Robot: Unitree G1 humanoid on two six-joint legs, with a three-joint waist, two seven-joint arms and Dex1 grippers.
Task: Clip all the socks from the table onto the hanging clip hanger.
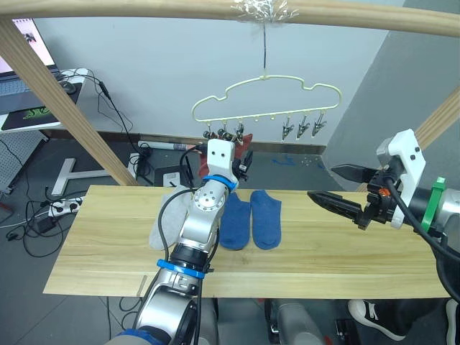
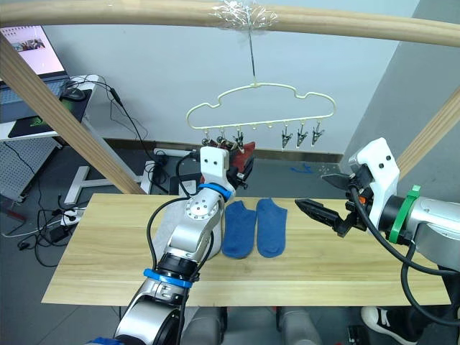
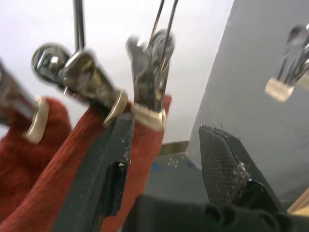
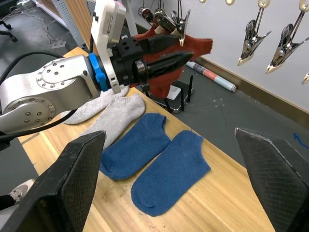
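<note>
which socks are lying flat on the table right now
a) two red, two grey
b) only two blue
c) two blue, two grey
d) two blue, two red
c: two blue socks and two grey socks lie on the table, while the red socks hang at the clip hanger.

The clip hanger (image 1: 266, 100) is hanging from a pole (image 1: 144, 8) above the far edge of the desk (image 1: 345, 251). Two socks (image 4: 169, 53) are hanging from clips at its left end, and the left claw (image 1: 243, 164) is reaching up just beside them. On the desk, two socks (image 1: 251, 219) are lying side by side near the middle, with two more socks (image 4: 108, 113) lying just left of them, partly behind the left arm. The right claw (image 1: 338, 187) is hovering above the desk's right part, well apart from the socks.
</note>
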